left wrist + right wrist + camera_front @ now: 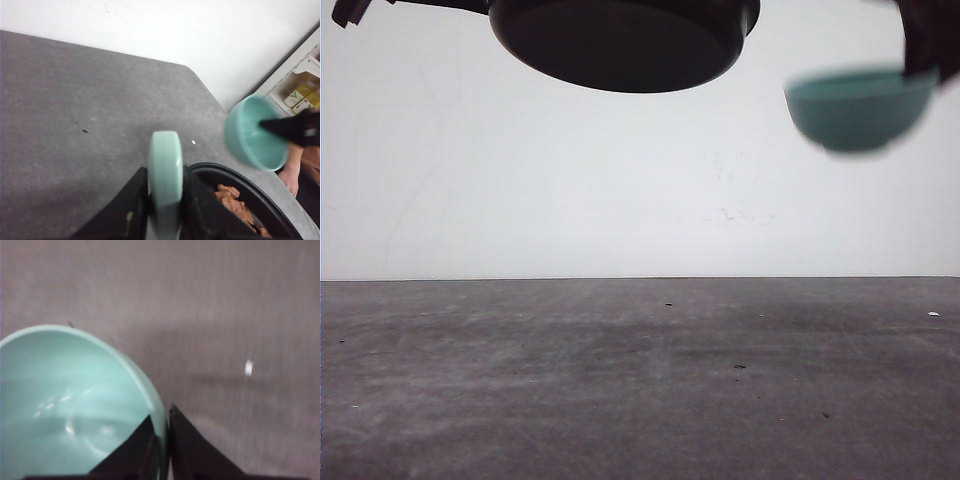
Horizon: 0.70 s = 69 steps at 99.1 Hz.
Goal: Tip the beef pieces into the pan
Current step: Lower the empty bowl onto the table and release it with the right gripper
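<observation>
Two loads hang in the air, and that is my worry. My left end effector (165,220) is clamped on the pan (250,200) by its mint handle (165,180), gripping the handle edge-on, so the weight of the pan and the beef (237,205) heaped inside could twist it in my fingers (127,210) and tip the meat onto the counter (75,125) below. I judge the pour done: the bowl (60,405) looks bare inside.

My right end effector (165,440) pinches the bowl's rim, one finger in and one out. The bowl is blurred, so that arm is moving; a fast swing on such a thin bite could let it slip, or knock it against the pan, which it hangs just beside. From the front, the pan (625,45) and bowl (860,105) both ride high above the counter (640,380), well in front of the wall (570,180).
</observation>
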Each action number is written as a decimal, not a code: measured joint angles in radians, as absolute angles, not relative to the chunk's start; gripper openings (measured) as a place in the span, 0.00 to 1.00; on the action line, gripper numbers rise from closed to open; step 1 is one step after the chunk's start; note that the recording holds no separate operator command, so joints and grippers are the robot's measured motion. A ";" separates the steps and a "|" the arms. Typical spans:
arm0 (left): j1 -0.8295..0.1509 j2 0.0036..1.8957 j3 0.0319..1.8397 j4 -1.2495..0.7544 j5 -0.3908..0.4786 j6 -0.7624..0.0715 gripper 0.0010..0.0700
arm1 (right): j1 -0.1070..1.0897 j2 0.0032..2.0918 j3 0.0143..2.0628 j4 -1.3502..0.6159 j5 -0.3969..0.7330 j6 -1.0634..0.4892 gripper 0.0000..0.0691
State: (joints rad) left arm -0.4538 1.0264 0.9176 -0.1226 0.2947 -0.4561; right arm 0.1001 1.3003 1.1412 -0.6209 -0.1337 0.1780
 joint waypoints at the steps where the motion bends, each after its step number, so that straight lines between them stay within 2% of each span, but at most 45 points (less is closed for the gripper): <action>1: -0.454 1.026 0.918 -0.123 0.295 -0.456 0.08 | 0.096 1.306 1.134 -0.618 -0.139 0.179 0.02; 29: -0.454 1.026 0.918 -0.122 0.307 -0.456 0.08 | 0.063 1.452 0.946 -0.459 -0.164 0.205 0.02; 69: -0.454 1.026 0.918 -0.122 0.310 -0.456 0.08 | 0.061 1.523 0.926 -0.399 -0.158 0.215 0.02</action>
